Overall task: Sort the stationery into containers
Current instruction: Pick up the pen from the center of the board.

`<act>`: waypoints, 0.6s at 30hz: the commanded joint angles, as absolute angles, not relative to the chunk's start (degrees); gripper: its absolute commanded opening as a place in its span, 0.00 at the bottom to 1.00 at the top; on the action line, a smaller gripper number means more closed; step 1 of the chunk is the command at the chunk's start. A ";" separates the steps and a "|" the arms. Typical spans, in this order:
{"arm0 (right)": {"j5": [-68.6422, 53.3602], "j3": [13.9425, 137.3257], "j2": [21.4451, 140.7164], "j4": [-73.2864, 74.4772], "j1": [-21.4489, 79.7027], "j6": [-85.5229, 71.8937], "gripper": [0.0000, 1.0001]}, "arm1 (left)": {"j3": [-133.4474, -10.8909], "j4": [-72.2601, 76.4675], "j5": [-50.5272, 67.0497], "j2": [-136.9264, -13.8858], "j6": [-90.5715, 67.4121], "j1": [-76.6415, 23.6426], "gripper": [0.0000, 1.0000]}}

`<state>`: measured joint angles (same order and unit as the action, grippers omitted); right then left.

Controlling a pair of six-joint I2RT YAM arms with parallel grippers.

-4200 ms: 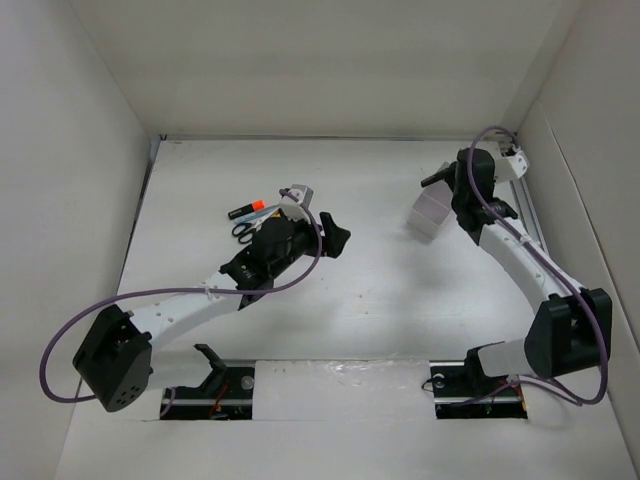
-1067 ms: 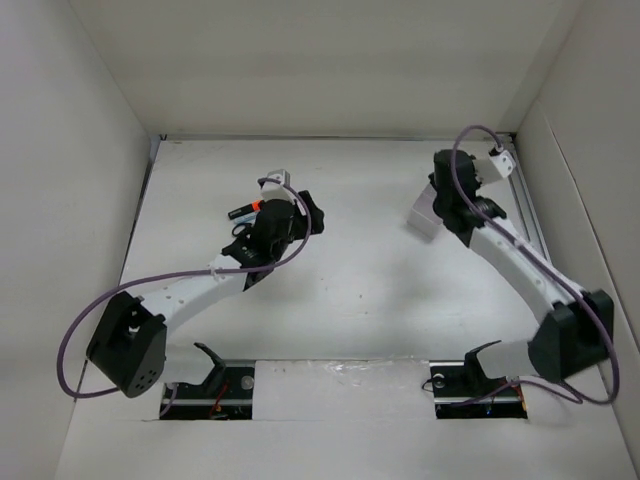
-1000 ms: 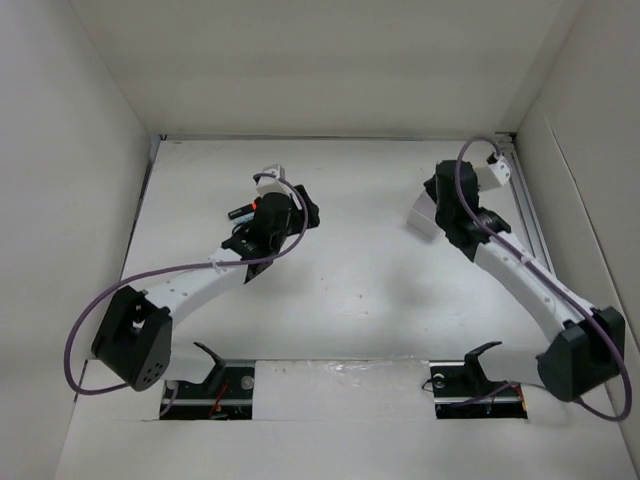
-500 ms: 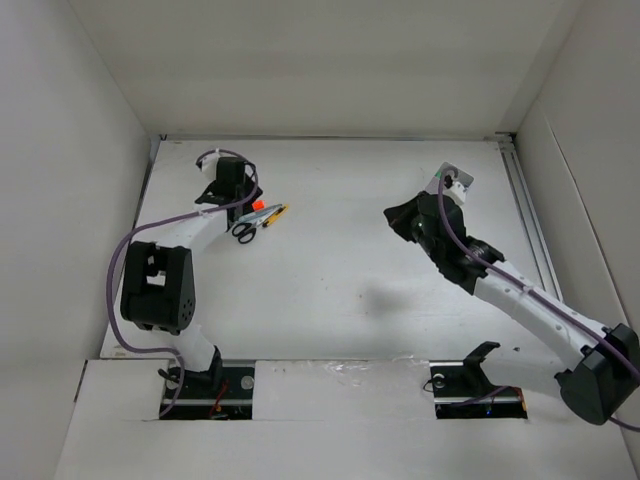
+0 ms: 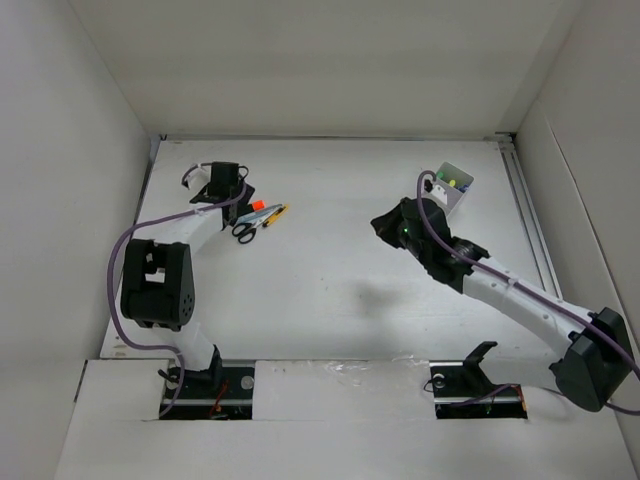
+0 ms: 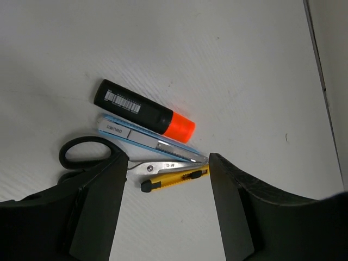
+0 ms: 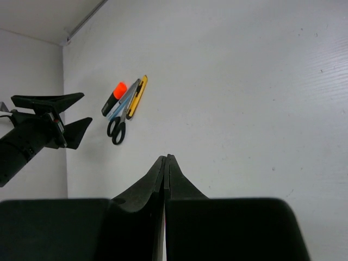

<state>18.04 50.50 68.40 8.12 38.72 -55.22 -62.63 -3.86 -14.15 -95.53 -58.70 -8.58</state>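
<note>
The stationery lies in a small pile at the far left. It holds an orange-and-black marker [image 6: 144,106], a bluish pen [image 6: 142,137], black-handled scissors [image 6: 81,153] and a yellow box cutter [image 6: 174,178]. The same pile [image 5: 256,215] shows from above. My left gripper [image 6: 168,159] is open just left of the pile, its fingers apart with nothing between them. The white container [image 5: 460,196] stands at the far right with a green-tipped item [image 5: 447,184] inside. My right gripper [image 7: 166,157] is shut on nothing, above the bare table and left of the container, pointing toward the pile [image 7: 124,103].
White walls enclose the table on three sides. A metal rail [image 5: 525,200] runs along the right wall. The left arm [image 5: 155,285] is folded back along the left wall. The right arm [image 5: 520,300] stretches diagonally across the right half.
The left arm pulled back off the pile toward the left wall, and its jaws narrowed and widened again. The right gripper swung left away from the container, uncovering it.
</note>
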 commanded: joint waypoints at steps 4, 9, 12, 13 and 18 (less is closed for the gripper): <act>16.26 51.94 69.26 5.01 39.02 -53.71 0.04 | -66.36 -9.05 -13.81 -98.61 -65.13 -5.02 0.57; 15.48 52.47 69.79 5.01 39.02 -53.70 0.04 | -63.55 -6.34 -11.87 -98.61 -65.74 -2.81 0.55; 15.47 52.47 69.79 5.01 39.02 -53.70 0.04 | -62.94 -6.33 -13.18 -98.61 -66.88 -2.29 0.52; 15.47 52.47 70.39 5.01 39.02 -53.70 0.04 | -62.93 -6.33 -13.18 -98.61 -66.88 -1.76 0.50; 14.77 52.47 70.92 4.49 39.02 -53.17 0.04 | -62.93 -5.71 -11.52 -101.85 -66.27 -1.23 0.46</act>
